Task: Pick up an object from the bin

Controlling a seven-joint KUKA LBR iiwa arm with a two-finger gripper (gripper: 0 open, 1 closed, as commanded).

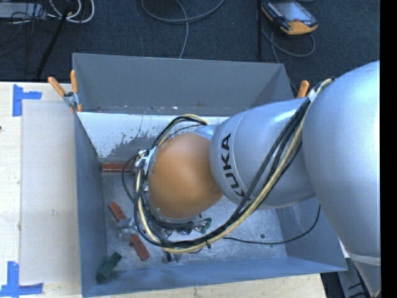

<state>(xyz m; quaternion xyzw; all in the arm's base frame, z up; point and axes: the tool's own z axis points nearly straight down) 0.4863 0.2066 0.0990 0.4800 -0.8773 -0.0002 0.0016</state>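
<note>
in the bin (87,194), flat reddish bars (139,248)

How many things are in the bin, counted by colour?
Reddish-brown blocks: 3
Dark green piece: 1
Total: 4 that I can see. The arm covers the middle of the bin, so more may lie beneath.

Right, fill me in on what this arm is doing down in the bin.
The KUKA arm has its orange-covered wrist low over the floor of the grey bin, left of centre. Nearest it lie a reddish-brown stick and a smaller reddish-brown block. A dark green piece sits in the near left corner. Nothing can be seen lifted yet.
</note>
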